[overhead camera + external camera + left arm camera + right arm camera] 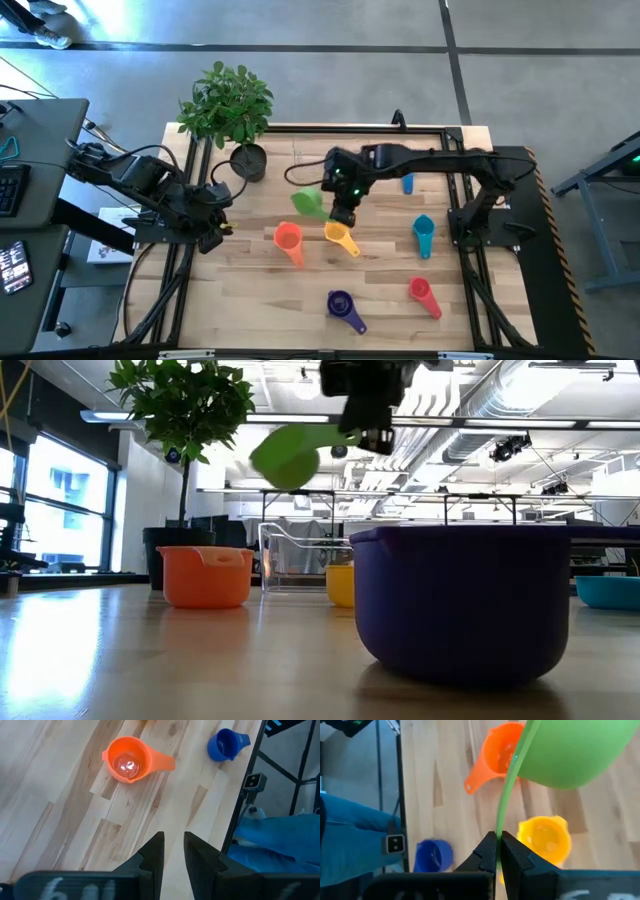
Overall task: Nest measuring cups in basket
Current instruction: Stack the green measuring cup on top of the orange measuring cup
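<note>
Purple cup [460,600] looms nearest while my right pincer [498,851], clamped on the green cup's [570,750] handle, must next carry it to the basket [300,555].

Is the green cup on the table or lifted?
Lifted: the right pincer pinches its handle, and the green cup hangs above the table.

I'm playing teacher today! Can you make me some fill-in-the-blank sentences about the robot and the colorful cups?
1. The right gripper holds the ____ cup by its handle, up in the air.
2. Seen from above, the cup lying between the orange cup and the teal cup is ____.
3. The left gripper holds ____.
4. At the table's back edge beside the leafy plant stands a small dark ____.

Missing words: green; yellow; nothing; pot
</note>
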`<action>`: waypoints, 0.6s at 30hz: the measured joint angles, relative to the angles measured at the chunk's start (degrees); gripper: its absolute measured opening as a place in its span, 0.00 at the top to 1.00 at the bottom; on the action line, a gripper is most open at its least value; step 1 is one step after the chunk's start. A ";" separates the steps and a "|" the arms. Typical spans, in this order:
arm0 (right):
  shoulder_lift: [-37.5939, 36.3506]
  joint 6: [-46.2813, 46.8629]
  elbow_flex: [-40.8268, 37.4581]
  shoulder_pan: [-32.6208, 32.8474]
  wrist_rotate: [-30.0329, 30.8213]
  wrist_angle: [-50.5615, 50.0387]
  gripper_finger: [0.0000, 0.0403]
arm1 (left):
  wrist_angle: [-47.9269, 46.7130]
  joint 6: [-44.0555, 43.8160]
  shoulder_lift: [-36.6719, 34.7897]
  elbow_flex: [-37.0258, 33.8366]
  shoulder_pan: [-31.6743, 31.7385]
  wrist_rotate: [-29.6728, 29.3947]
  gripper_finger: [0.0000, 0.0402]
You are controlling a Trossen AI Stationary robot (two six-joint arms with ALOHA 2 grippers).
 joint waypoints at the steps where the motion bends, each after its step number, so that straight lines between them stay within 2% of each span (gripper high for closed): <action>1: -0.75 -0.85 0.00 -0.57 0.40 -1.37 1.00 | 0.04 0.00 0.00 0.00 0.00 -0.01 0.84; 8: -5.57 -6.97 -1.64 -4.52 0.76 -3.95 1.00 | 0.12 -0.31 -0.01 0.00 0.00 0.00 0.84; 12: -10.73 -4.78 -12.05 -6.78 -2.18 4.74 1.00 | 0.16 -1.43 0.01 0.00 0.00 0.02 0.84; 18: -21.05 3.31 -26.31 -7.99 -6.25 23.93 1.00 | 0.18 -1.48 0.01 0.00 0.26 0.02 0.84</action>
